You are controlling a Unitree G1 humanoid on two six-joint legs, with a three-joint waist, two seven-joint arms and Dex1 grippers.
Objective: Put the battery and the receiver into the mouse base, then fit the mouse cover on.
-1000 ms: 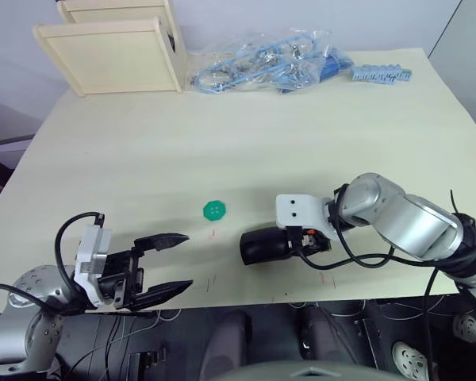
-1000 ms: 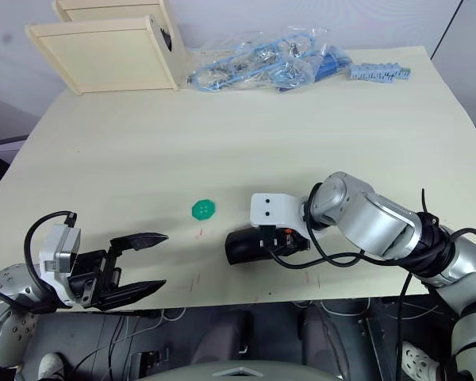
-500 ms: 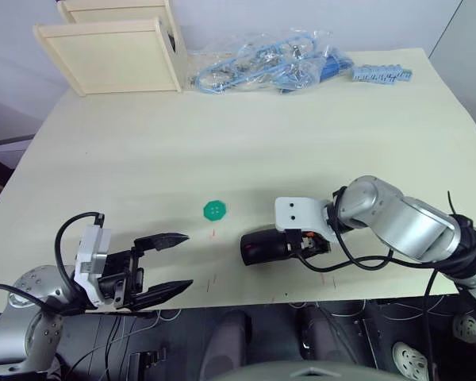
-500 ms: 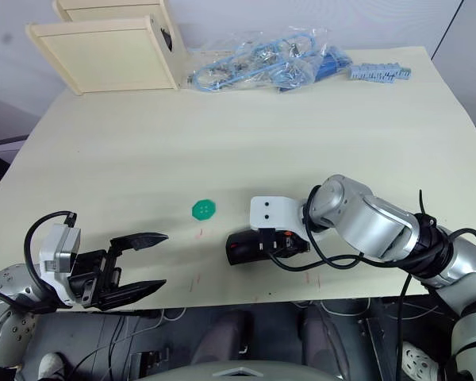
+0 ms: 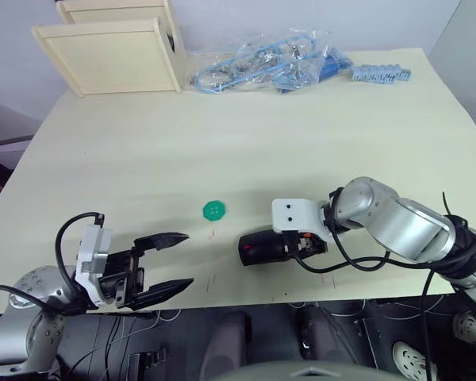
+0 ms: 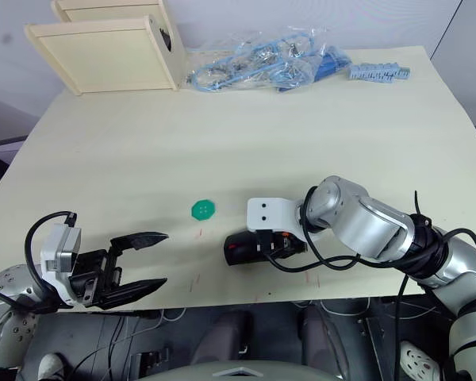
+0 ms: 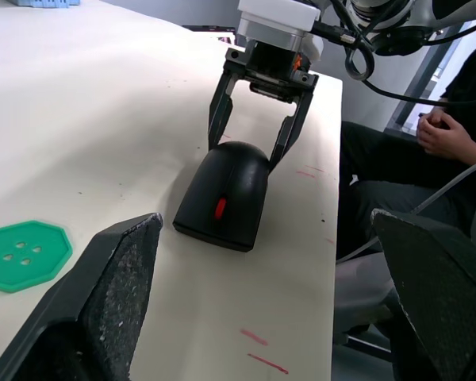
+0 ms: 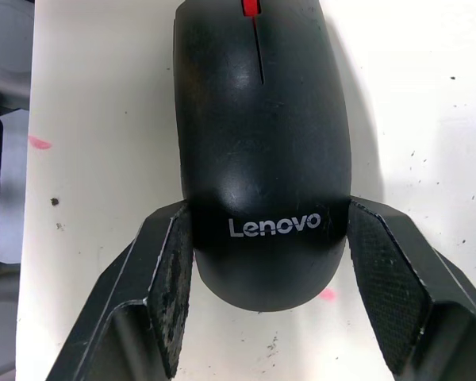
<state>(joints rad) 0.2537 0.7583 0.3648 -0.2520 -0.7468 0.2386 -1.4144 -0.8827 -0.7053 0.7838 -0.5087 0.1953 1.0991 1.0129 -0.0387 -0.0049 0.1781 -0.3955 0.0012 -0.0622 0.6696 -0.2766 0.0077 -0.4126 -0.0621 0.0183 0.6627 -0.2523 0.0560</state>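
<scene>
Between my right gripper's (image 8: 262,317) fingers sits the mouse cover (image 8: 260,151), fitted on the mouse and resting on the table (image 5: 301,143) near its front edge; both pads touch its rear. My left gripper (image 5: 168,264) hangs spread and empty, short of a green disc (image 5: 214,209).

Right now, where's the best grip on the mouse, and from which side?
Pinch the mouse across its rounded rear, at the logo, coming low from its tail end on the robot's right. It lies flat, and the sides there are narrow and near parallel, fitting the right gripper, whose fingers sit on both sides.
</scene>
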